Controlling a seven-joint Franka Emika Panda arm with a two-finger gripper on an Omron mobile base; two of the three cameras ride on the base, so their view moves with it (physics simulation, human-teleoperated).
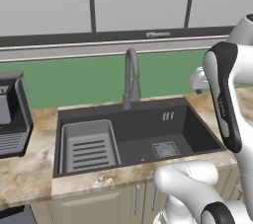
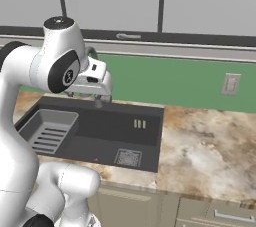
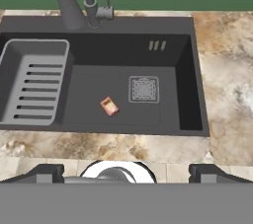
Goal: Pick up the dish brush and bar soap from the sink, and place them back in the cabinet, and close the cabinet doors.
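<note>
Bar soap [image 3: 109, 106] on sink [image 3: 118, 50] floor, beside drain grate [image 3: 144, 89], labelled

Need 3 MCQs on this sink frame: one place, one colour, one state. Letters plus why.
1. Where does the bar soap lie?
A. on the sink floor, between tray insert and drain grate
B. on the counter
C. inside the tray insert

2. Colour of the wall strip behind the faucet?
A. blue
B. green
C. white

3. State of the claw?
A. shut on the soap
B. shut, empty
C. open, holding nothing

Key: 1 A, the hand view shows it on the dark basin floor just left of the grate. 2 B, green in all views. 3 C, its tips stand wide apart above the sink.
</note>
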